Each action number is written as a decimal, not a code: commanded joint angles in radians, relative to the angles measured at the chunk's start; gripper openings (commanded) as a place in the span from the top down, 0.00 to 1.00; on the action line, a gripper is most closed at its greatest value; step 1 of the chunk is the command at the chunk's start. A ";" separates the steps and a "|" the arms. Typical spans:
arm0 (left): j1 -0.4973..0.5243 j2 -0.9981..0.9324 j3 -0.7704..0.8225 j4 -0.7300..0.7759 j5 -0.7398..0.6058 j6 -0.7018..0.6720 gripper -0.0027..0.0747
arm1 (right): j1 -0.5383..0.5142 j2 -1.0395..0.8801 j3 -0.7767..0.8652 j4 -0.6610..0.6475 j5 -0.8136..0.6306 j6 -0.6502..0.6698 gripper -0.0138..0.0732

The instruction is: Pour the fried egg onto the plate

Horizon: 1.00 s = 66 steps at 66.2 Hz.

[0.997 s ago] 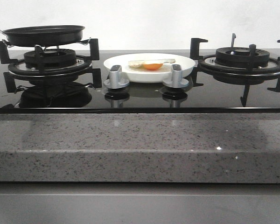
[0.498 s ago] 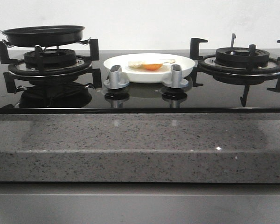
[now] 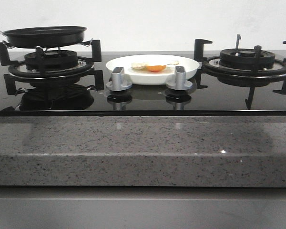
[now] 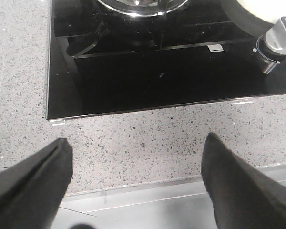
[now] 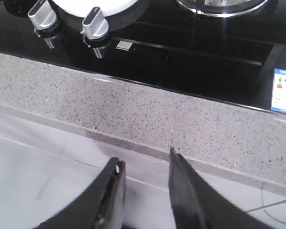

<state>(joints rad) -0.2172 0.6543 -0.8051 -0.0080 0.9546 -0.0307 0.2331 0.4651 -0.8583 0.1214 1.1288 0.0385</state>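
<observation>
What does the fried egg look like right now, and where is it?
The fried egg lies flat inside the white plate, which sits on the black glass stove top between the two burners, behind the two silver knobs. Its round orange yolk sits near the plate's middle, with thin pale white spreading to both sides. Only a low sliver shows over the plate's front rim. Nothing but the plate touches it; no gripper is near it.

A coloured label (image 5: pixel 284 91) sits on the hob's corner, its print too small to read.
</observation>
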 commanded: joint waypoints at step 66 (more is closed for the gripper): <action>-0.007 0.006 -0.024 -0.005 -0.097 -0.011 0.46 | 0.000 0.007 -0.024 -0.007 -0.056 -0.011 0.91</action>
<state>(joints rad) -0.2172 0.6543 -0.8051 -0.0080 0.9292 -0.0307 0.2331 0.4651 -0.8583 0.1214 1.1306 0.0385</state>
